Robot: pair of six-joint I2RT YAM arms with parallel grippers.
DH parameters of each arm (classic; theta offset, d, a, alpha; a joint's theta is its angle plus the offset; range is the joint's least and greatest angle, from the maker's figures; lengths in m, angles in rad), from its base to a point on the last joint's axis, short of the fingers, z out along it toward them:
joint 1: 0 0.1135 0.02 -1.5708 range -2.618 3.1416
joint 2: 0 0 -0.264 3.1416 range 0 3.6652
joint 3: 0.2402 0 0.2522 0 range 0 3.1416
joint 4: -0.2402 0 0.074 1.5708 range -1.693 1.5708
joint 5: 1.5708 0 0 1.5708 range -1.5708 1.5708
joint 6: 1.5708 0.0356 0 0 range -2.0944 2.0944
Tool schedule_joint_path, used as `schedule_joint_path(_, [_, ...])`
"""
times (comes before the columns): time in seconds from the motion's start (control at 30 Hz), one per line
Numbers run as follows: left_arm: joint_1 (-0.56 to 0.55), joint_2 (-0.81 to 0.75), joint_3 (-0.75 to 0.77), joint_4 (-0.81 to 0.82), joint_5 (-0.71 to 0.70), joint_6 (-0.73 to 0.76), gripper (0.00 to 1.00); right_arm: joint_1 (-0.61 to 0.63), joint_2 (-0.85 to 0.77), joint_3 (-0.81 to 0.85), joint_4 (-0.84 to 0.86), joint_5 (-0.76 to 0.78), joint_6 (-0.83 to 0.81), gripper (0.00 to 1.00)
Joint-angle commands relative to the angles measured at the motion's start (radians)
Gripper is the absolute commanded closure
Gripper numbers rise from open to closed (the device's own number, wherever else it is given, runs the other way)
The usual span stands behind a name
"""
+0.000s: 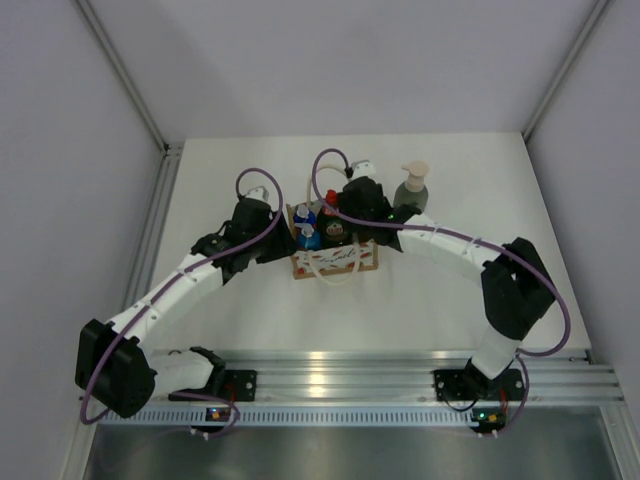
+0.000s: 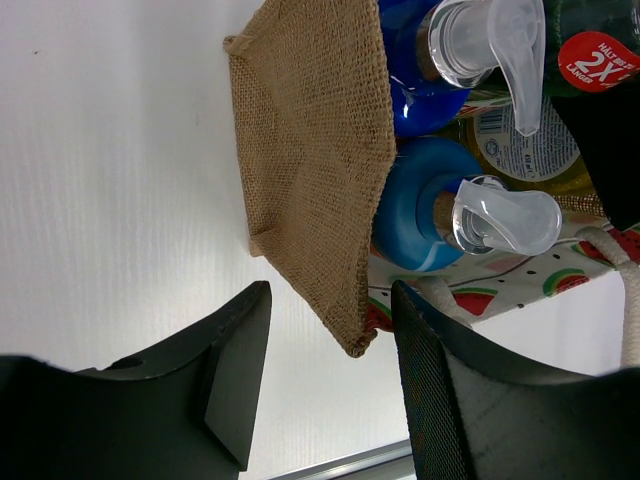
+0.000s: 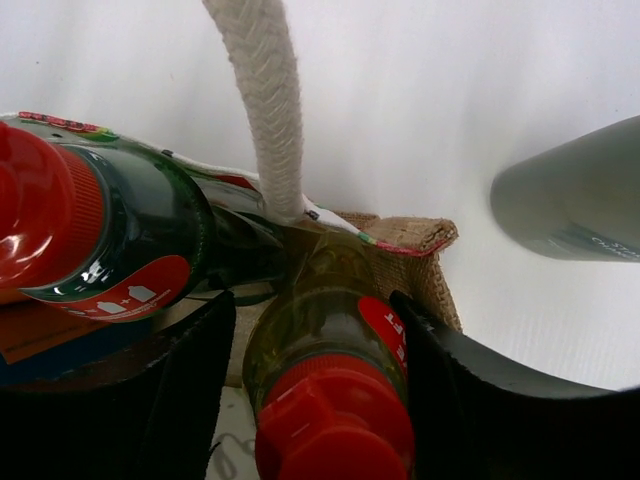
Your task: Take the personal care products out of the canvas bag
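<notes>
The tan canvas bag (image 1: 336, 262) stands mid-table, its rope handle (image 3: 265, 100) showing in the right wrist view. The round green red-capped bottle (image 3: 100, 240), the slim yellow red-capped bottle (image 3: 330, 400) and two blue-topped bottles with clear caps (image 2: 430, 215) are inside it. The grey-green pump bottle (image 1: 412, 188) stands on the table right of the bag. My right gripper (image 3: 312, 300) is over the bag, open, its jaws close on either side of the slim yellow bottle. My left gripper (image 2: 330, 300) is open at the bag's left side, the bag's corner (image 2: 360, 340) between its jaws.
The white table (image 1: 250, 320) is walled in by grey panels on the left, back and right. An aluminium rail (image 1: 400, 375) with both arm bases runs along the near edge. The pump bottle (image 3: 570, 200) stands just right of my right gripper.
</notes>
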Motion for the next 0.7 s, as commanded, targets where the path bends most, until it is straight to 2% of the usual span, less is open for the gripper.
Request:
schedule_joint_path(0.0, [-0.007,-0.013,-0.010,0.042,0.008,0.010,0.44,-0.016,0.028,-0.002,0.003,0.029,0.023,0.41])
schedule_joint_path(0.13, [-0.005,-0.016,-0.012,0.040,0.008,0.012,0.44,-0.016,0.000,-0.054,0.069,0.035,0.017,0.48])
schedule_joint_path(0.27, [-0.007,-0.018,-0.012,0.040,0.011,0.012,0.44,-0.016,-0.021,-0.085,0.122,0.041,0.004,0.62])
schedule_joint_path(0.33, [-0.007,-0.019,-0.013,0.042,0.013,0.012,0.44,-0.016,-0.034,-0.097,0.150,0.041,-0.006,0.75])
schedule_joint_path(0.37, [-0.005,-0.021,-0.013,0.040,0.014,0.012,0.44,-0.016,-0.040,-0.102,0.162,0.040,-0.011,0.92])
schedule_joint_path(0.4, [-0.007,-0.021,-0.013,0.042,0.016,0.012,0.44,-0.016,-0.047,-0.102,0.176,0.040,-0.020,1.00])
schedule_joint_path(0.67, [-0.005,-0.038,-0.019,0.040,0.008,0.010,0.44,-0.016,-0.106,-0.093,0.228,0.020,-0.095,1.00])
